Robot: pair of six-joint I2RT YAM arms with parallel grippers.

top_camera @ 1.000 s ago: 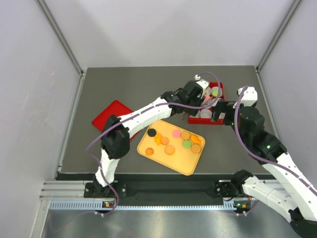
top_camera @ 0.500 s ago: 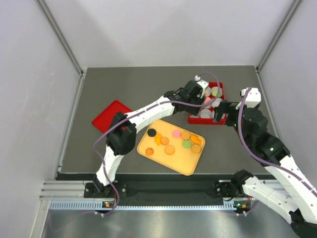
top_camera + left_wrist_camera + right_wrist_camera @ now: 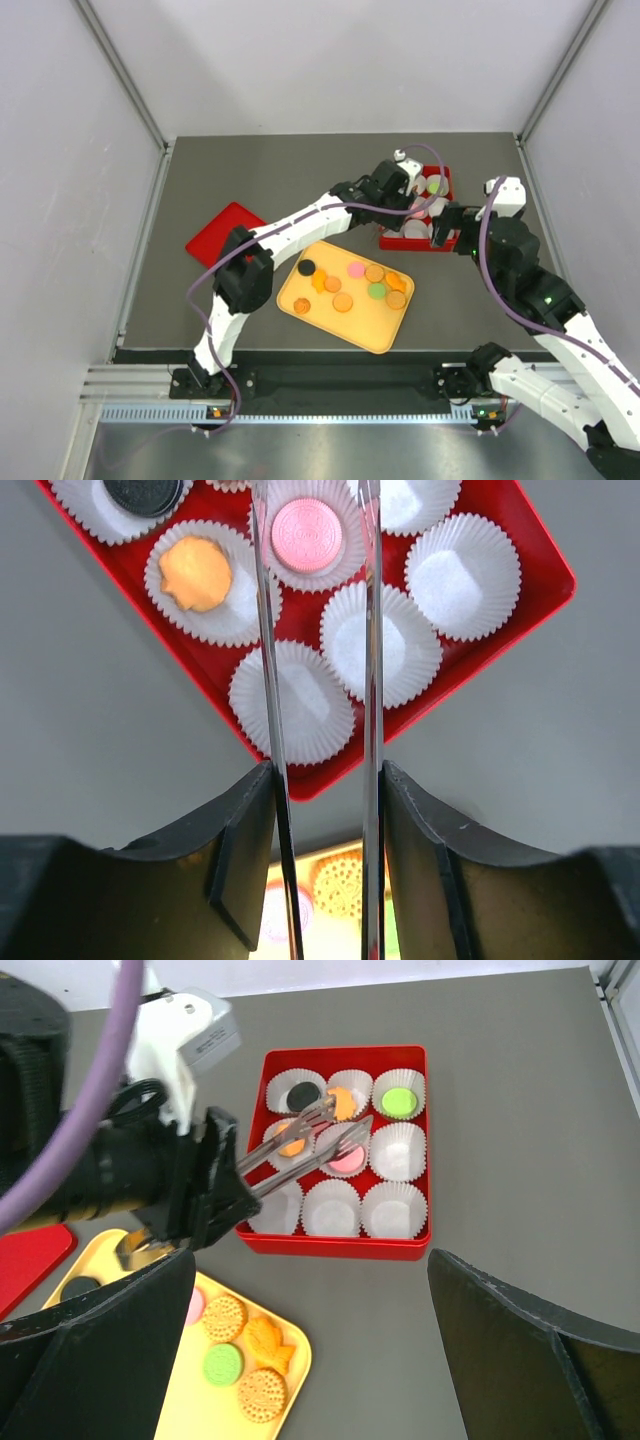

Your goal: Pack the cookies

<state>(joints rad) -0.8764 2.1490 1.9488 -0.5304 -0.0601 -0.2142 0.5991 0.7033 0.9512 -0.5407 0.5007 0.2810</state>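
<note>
**Left wrist shows pink cookie seated, blades apart**

The left gripper (image 3: 349, 1114) reaches over the red box (image 3: 545, 565) with its long metal blades spread. The pink cookie (image 3: 307, 535) lies flat in its paper cup between them, and the right-hand blade at least stands clear of it, so I judge it released.

Black, green and two orange cookies fill other cups, and four cups (image 3: 292, 702) look empty. More cookies (image 3: 343, 301) wait on the yellow tray (image 3: 375, 335).

The right gripper (image 3: 443, 228) hovers just beside the box, jaws wide and holding nothing.

To finish this step well, lift straight up with the blades spread (the fluted paper would snag easily). Swing towards the tray only once above the box rim.
</note>
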